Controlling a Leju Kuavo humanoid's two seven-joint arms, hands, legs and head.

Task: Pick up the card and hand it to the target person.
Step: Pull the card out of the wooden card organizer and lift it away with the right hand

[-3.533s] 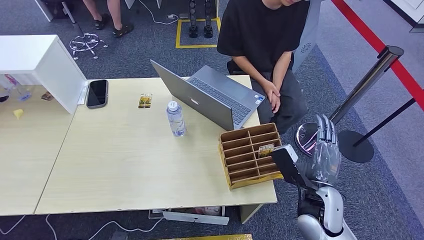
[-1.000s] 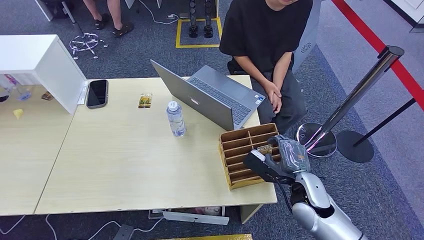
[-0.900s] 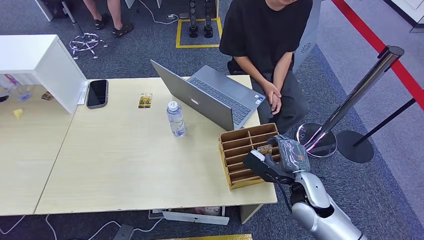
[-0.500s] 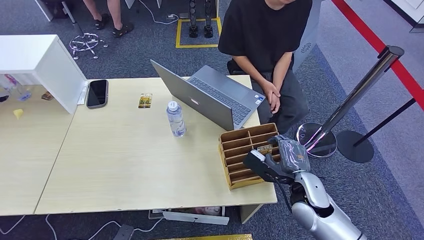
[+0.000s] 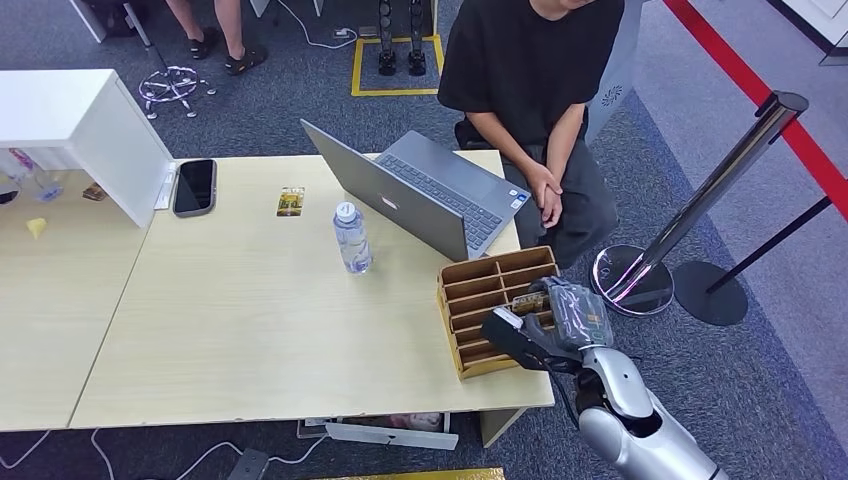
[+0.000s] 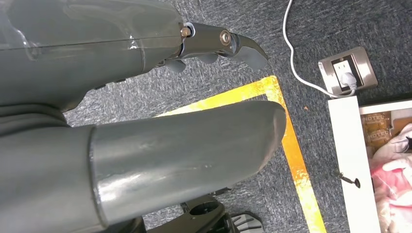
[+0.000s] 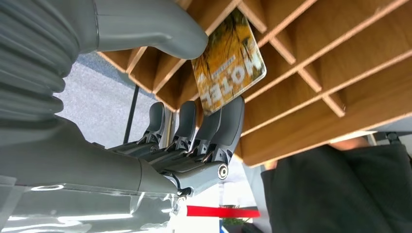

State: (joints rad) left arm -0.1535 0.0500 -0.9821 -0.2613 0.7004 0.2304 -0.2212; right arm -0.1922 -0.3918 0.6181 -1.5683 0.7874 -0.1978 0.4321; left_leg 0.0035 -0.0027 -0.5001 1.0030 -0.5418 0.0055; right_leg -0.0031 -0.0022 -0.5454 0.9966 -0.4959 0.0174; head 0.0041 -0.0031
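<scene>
A yellow card (image 7: 228, 60) printed "HOTEL" stands in a slot of the wooden organizer box (image 5: 480, 290) at the table's near right corner. My right hand (image 5: 558, 322) reaches over that box. In the right wrist view its thumb (image 7: 160, 29) presses one face of the card and its dark fingers (image 7: 228, 119) press the other, so the card is pinched while still in the slot. A person in a black shirt (image 5: 530, 60) sits behind the table with hands in lap. My left hand (image 6: 121, 121) hangs over the carpet, holding nothing, fingers apart.
An open laptop (image 5: 420, 200), a water bottle (image 5: 351, 238), a second small card (image 5: 290, 201) and a phone (image 5: 194, 186) lie on the table (image 5: 250, 330). A white box (image 5: 80, 130) stands at the left. A stanchion post (image 5: 700, 215) stands right of the table.
My right hand came down from beside the table onto the organizer, then shifted slightly left and lower in the last half second, closing thumb and fingers around the card. The person has moved only slightly.
</scene>
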